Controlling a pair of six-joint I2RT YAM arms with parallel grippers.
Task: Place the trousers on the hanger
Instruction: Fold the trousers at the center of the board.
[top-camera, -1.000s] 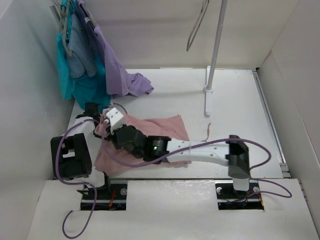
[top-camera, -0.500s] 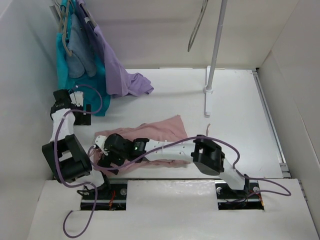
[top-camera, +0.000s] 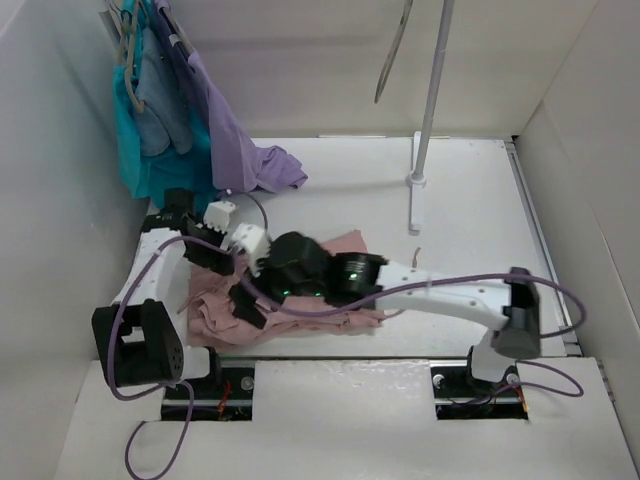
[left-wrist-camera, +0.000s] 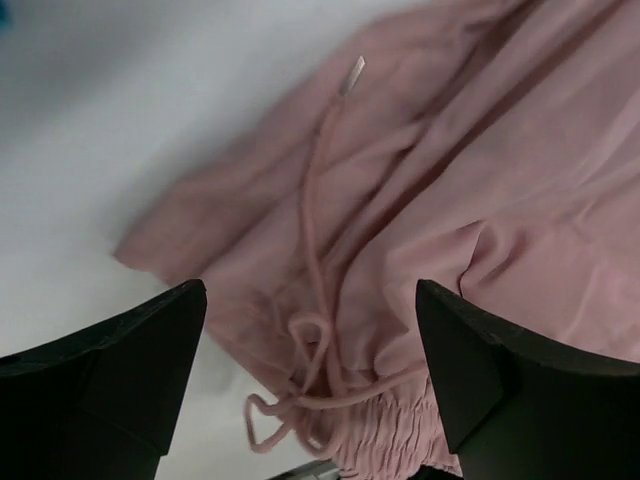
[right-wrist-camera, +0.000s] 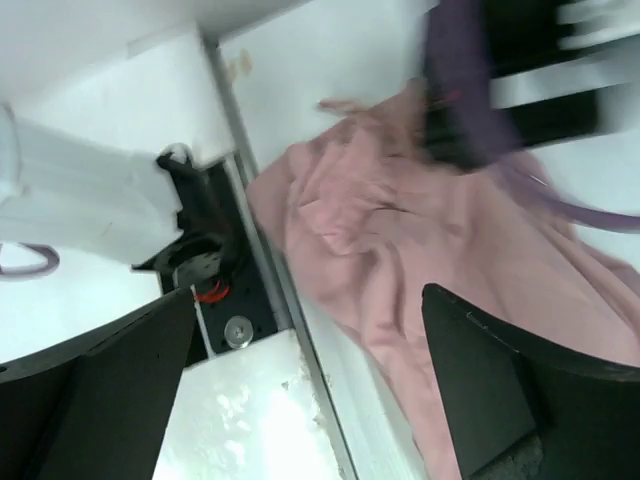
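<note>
Dusty-pink fabric, the trousers (top-camera: 345, 247), lies crumpled in a heap on the white table (top-camera: 470, 220), toward its near left side, just beyond the arm bases. In the left wrist view the gathered waistband and a thin looped drawstring (left-wrist-camera: 318, 250) lie directly below the left gripper (left-wrist-camera: 310, 290), whose two dark fingers are spread wide with nothing between them. The right arm reaches across from the near right to the same heap, and the right gripper (right-wrist-camera: 308, 300) is likewise spread wide and empty, hanging over the near edge of the cloth. Farther back, at the far centre, a thin grey hanger (top-camera: 386, 72) hangs bare beside a white stand pole (top-camera: 428, 100), well apart from the trousers. At the far left, a teal garment (top-camera: 135, 160) and a lilac garment (top-camera: 235, 150) hang on pale hangers of their own. Judged from this, the task is at an early stage: the trousers are not lifted, neither gripper holds them, and the hanger is untouched, so gripping, carrying and draping all remain. No brand, label or readable writing shows anywhere.
</note>
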